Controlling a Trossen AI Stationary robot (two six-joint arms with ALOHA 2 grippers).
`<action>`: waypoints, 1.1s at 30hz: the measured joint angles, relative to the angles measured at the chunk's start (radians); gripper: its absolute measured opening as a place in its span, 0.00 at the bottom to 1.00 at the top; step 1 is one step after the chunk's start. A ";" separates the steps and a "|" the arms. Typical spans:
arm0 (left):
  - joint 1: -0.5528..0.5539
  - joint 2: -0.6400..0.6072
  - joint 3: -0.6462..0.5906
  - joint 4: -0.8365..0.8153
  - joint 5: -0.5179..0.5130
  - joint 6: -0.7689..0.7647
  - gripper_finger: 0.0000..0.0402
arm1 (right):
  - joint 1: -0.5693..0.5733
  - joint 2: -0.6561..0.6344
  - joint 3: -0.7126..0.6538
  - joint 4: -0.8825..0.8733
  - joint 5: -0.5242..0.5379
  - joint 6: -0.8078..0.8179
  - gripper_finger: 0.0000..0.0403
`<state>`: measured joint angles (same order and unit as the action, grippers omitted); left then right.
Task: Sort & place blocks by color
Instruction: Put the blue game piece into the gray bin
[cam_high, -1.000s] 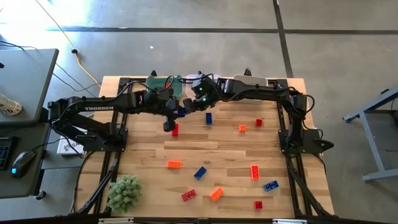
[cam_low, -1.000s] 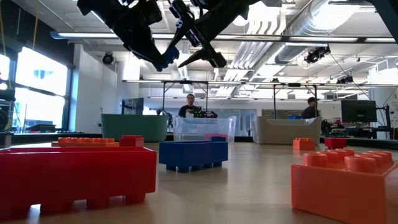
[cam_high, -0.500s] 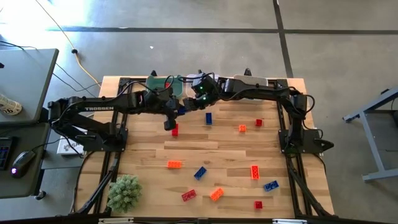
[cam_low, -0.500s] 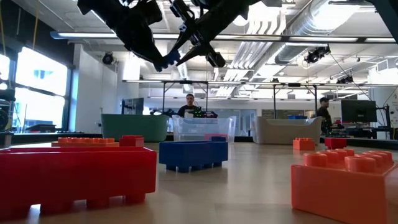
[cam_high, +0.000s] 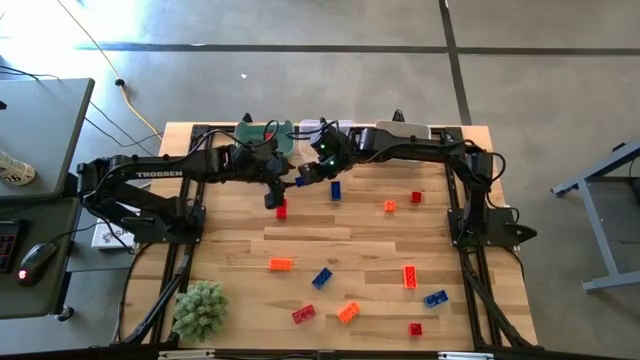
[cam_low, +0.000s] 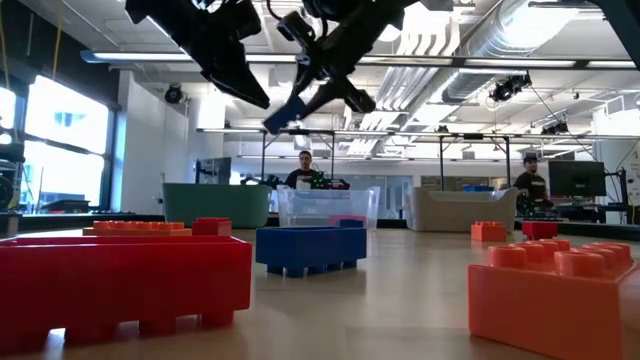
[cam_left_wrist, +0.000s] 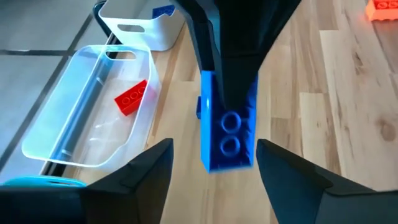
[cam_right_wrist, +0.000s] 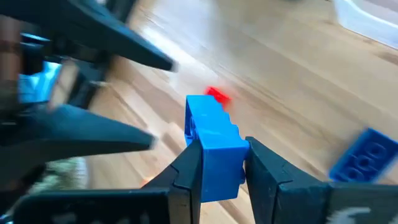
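Note:
A blue block (cam_left_wrist: 227, 124) hangs in the air over the table's far middle, with my right gripper (cam_right_wrist: 216, 163) shut on it. My left gripper (cam_left_wrist: 214, 146) is open; its fingers stand on either side of the block's free end, apart from it. In the high view the two grippers meet tip to tip, left (cam_high: 283, 182) and right (cam_high: 308, 176), with the block (cam_high: 299, 181) between them. Several red, orange and blue blocks lie flat on the table, such as a red one (cam_high: 282, 208) and a blue one (cam_high: 336, 189). My right gripper pinches the blue block's two long sides (cam_right_wrist: 214, 167) between its two fingers, at one end of the block. The fingers come from the table's right, slanting a little down, and lie along the block. The block's other end (cam_left_wrist: 225, 152) sticks out past the fingertips, clear of the table.
Along the far edge stand a green bin (cam_high: 262, 134), a clear bin (cam_left_wrist: 93, 106) with a red block (cam_left_wrist: 130, 96) in it, and a white bin (cam_high: 402, 130). A green spiky plant ball (cam_high: 200, 308) sits at the near left corner. People show in the room behind (cam_low: 305, 170).
My right gripper has shut on the blue block that my left gripper held. My left gripper has then opened and let go. The block now hangs from the right gripper, tipped a little lower, just off the left fingers.

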<state>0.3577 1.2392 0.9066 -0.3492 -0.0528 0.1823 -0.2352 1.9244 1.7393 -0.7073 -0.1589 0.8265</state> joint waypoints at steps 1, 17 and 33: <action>0.001 0.000 0.000 0.000 0.000 -0.008 0.56 | 0.000 0.000 0.000 -0.020 0.012 -0.004 0.18; 0.002 0.000 0.000 0.002 -0.064 -0.031 0.57 | -0.047 0.000 0.000 -0.427 0.307 -0.173 0.18; 0.002 0.000 0.000 0.006 -0.298 -0.156 0.57 | -0.188 -0.018 0.000 -0.650 0.565 -0.413 0.18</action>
<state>0.3595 1.2392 0.9066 -0.3431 -0.3508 0.0258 -0.4234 1.9062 1.7393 -1.3577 0.4057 0.4133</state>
